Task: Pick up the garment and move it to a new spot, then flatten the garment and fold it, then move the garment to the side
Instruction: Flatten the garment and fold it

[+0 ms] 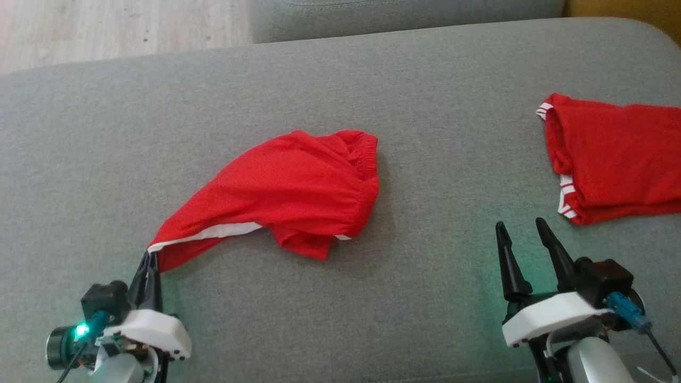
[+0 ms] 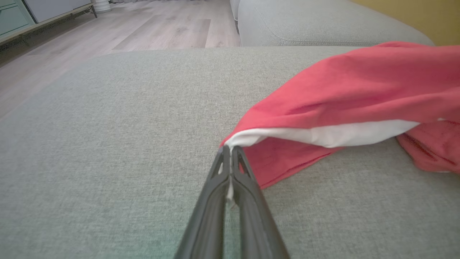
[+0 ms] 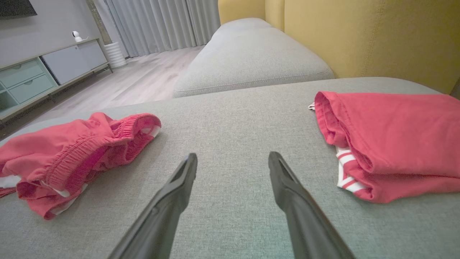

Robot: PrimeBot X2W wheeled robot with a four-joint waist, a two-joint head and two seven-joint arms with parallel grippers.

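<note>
The garment (image 1: pixel 287 186), red shorts with a white stripe and an elastic waistband, lies crumpled in the middle of the grey sofa cushion (image 1: pixel 340 80). My left gripper (image 1: pixel 151 259) is shut on its near-left corner, where the white hem ends. In the left wrist view the garment (image 2: pixel 352 93) stretches up and to the right from the left gripper (image 2: pixel 230 148), a sliver of white cloth pinched between the fingers. My right gripper (image 1: pixel 521 226) stands open at the lower right, above bare cushion. In the right wrist view the right gripper (image 3: pixel 233 160) has the garment (image 3: pixel 72 151) to its left.
A second red garment (image 1: pixel 612 159) with white striped trim lies folded at the cushion's right edge, also in the right wrist view (image 3: pixel 391 133). Another grey cushion (image 3: pixel 251 54) and a yellow backrest (image 3: pixel 359 36) lie beyond. Wooden floor (image 1: pixel 106 26) runs past the far-left edge.
</note>
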